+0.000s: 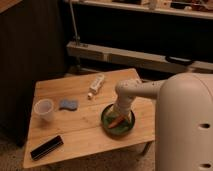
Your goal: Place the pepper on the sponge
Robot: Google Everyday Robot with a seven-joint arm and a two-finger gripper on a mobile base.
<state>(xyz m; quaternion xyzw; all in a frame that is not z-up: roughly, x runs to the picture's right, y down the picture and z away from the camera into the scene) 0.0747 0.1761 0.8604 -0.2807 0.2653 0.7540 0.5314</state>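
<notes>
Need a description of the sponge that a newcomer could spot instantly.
On the wooden table, look at the left half, away from the green bowl where the gripper hangs low over the pepper. The sponge lies flat just right of the clear cup. It is the only light-blue thing, unlike the white bottle behind it and the black bar near the front edge.
</notes>
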